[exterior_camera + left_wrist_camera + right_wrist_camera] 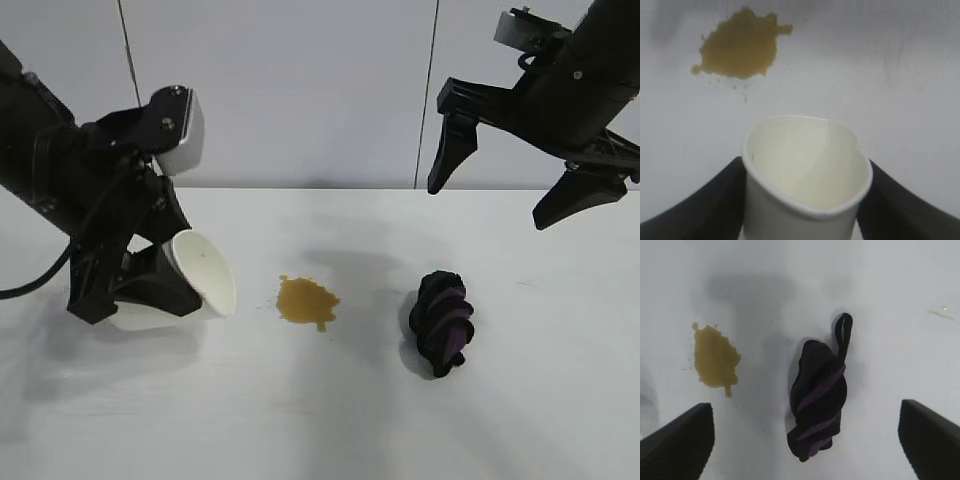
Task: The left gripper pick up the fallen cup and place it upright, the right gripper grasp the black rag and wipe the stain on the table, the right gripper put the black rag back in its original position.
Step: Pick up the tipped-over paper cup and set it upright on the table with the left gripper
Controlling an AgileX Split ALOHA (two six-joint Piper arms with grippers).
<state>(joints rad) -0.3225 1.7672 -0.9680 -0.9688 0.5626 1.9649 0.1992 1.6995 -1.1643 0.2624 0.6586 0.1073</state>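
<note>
Progress: first step is in hand, not finished. Left gripper (165,290), matte black with wedge-shaped fingers, has its jaws clamped on the sides of the plain white tapered paper cup (205,272) at the left of the wide matte white counter (320,430). Cup is tilted, mouth turned toward the right and the camera, not yet upright; whether its base touches the counter cannot be told. Cup interior, seen from the left wrist, is empty and dry-looking.

Remaining: set cup upright, then both rag steps. Yellowish-brown irregular stain (306,301) lies unwiped at centre, just right of the cup. Crumpled black rag with purple stripes (442,322) lies untouched right of the stain. Right gripper (510,185) hangs above the rag, jaws wide apart, holding nothing.
</note>
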